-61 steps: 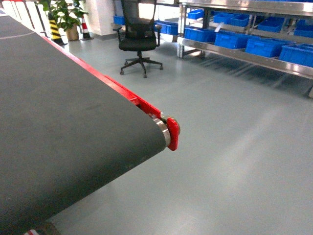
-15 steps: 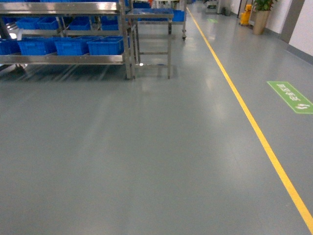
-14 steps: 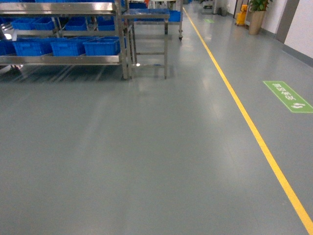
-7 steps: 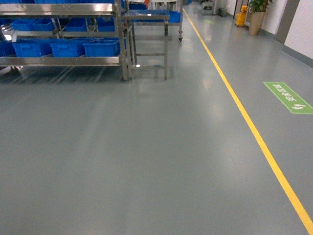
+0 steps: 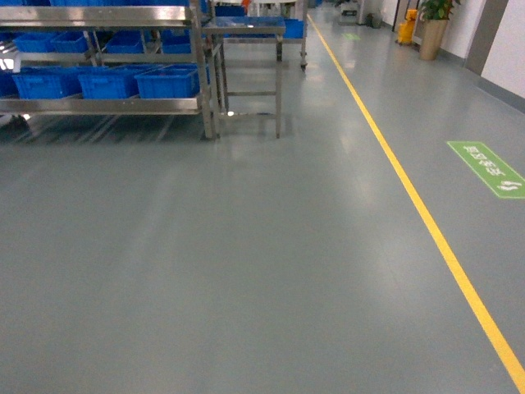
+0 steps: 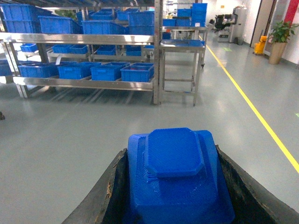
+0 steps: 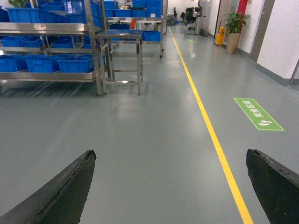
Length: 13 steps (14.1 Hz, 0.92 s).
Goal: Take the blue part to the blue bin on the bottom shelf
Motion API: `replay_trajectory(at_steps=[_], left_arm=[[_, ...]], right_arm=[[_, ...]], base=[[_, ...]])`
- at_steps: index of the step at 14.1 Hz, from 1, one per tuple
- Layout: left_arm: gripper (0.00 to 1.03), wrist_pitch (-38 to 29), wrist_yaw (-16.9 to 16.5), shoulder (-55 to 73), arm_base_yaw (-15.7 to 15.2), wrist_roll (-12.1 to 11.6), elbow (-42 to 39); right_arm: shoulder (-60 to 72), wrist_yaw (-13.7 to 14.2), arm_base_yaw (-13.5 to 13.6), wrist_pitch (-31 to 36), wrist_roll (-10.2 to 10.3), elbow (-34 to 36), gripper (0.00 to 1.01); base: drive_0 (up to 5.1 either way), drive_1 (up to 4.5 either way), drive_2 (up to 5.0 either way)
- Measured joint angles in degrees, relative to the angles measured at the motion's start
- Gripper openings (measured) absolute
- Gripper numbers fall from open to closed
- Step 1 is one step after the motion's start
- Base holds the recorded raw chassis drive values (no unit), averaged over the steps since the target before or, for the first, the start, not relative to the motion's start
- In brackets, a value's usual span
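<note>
The blue part [image 6: 175,177], a stepped block with a raised octagonal top, fills the bottom of the left wrist view, and my left gripper [image 6: 171,150] is shut on it. Ahead stands the steel rack; its bottom shelf [image 6: 88,84] [image 5: 98,105] [image 7: 46,76] carries a row of blue bins [image 6: 137,72] [image 5: 168,82] [image 7: 74,64]. My right gripper [image 7: 170,151] is open over bare floor with nothing between its fingers. Neither gripper shows in the head view.
A small steel table [image 5: 246,29] [image 6: 182,44] stands against the rack's right end. A yellow floor line [image 5: 410,197] runs away on the right, with a green floor sign [image 5: 486,168] beyond it. A potted plant [image 5: 432,25] stands far right.
The head view swung from the conveyor belt's end round to the rack. Over the last second the rack has drifted slightly left and lower in that view.
</note>
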<state>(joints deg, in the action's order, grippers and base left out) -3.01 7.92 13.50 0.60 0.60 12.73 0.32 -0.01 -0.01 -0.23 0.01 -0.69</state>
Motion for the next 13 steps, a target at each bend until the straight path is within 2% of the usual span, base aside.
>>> replay_trajectory(at_steps=[13], left_arm=[[0.45,-0.15,0.0,0.02,0.0,-0.02,-0.02]], right_arm=[[0.0,0.0,0.0,-0.13,0.0,0.0,0.98]], base=[[0.0,4.17,-4.2]])
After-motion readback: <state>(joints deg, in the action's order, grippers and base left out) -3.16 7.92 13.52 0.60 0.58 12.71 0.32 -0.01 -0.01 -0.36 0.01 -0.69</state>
